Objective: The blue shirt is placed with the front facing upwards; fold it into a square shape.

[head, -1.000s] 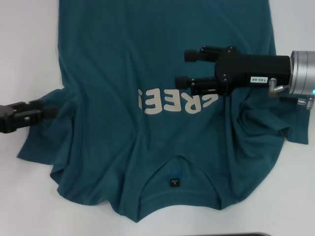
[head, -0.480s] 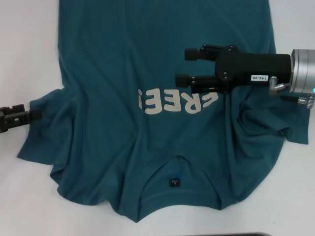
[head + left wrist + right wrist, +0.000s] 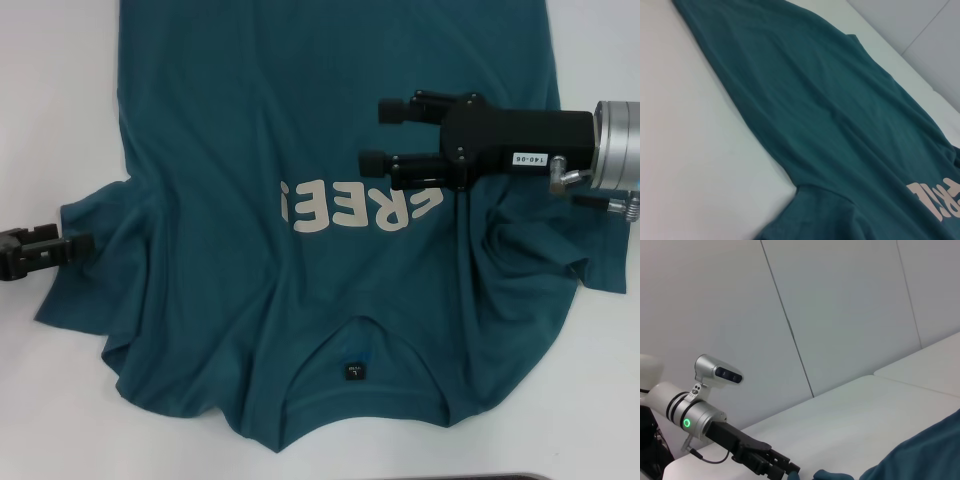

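The blue shirt (image 3: pixel 300 200) lies spread front-up across the white table (image 3: pixel 50 100), filling most of the head view; its collar and small dark neck label (image 3: pixel 355 371) sit at lower centre, and the white lettering (image 3: pixel 360 205) runs across mid-frame. The right gripper (image 3: pixel 385 135) hovers over the shirt at right of centre, fingers parted and empty. The left gripper (image 3: pixel 80 243) is at the left edge, its tips at the rim of the bunched sleeve (image 3: pixel 90 270); whether it is clenched on the cloth cannot be determined.
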